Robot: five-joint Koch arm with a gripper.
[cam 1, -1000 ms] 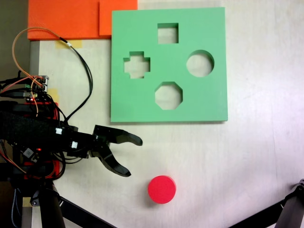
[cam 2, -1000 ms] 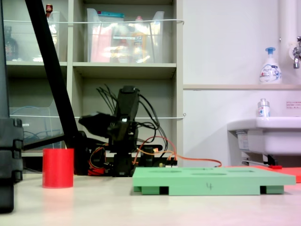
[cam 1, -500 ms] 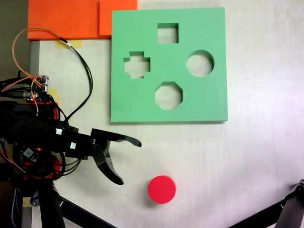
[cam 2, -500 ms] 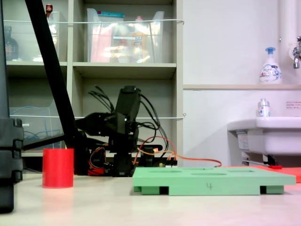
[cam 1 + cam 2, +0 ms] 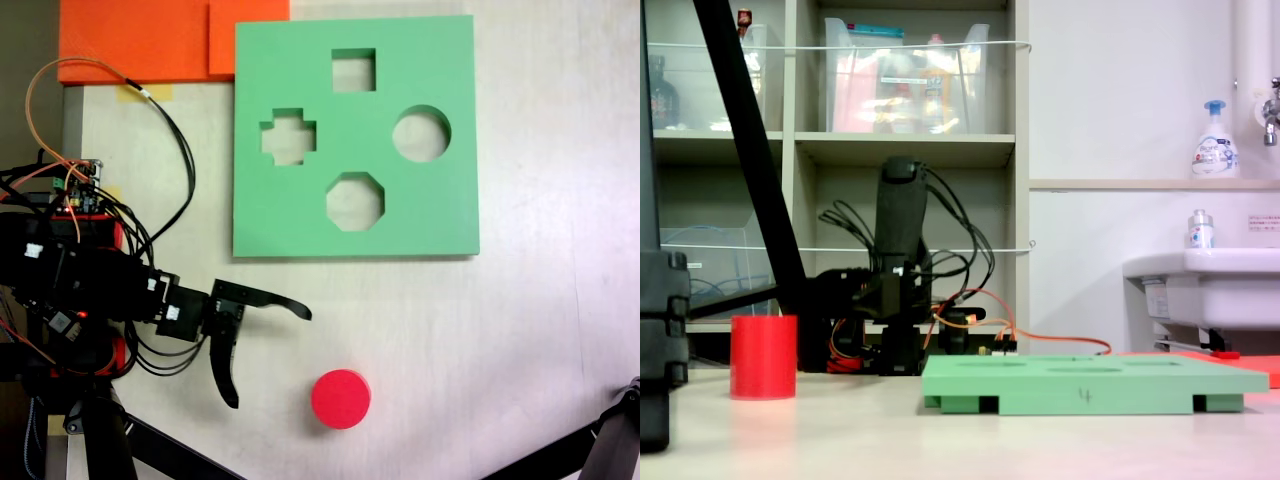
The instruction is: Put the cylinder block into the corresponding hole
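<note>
Since the earlier frames: arm stayed about where it was over the table point(image 5: 520, 330), jaws spread wider apart; block and board unmoved.

Gripper point(image 5: 270, 355): black, seen from above in a fixed view, jaws wide open and holding nothing; one finger points right, the other points toward the view's lower edge. Its tips are near the cylinder block point(image 5: 341, 399) without touching it.

Cylinder block: bright red, upright on the bare table, well apart from the green foam board point(image 5: 300, 215). From the side in a fixed view it stands left of the board point(image 5: 1090, 385).

Corresponding hole point(image 5: 421, 134): round cutout on the board's right side, empty. Octagonal, cross-shaped and square cutouts likewise empty.

Orange foam sheets point(image 5: 140, 40): at the table's upper left corner.
</note>
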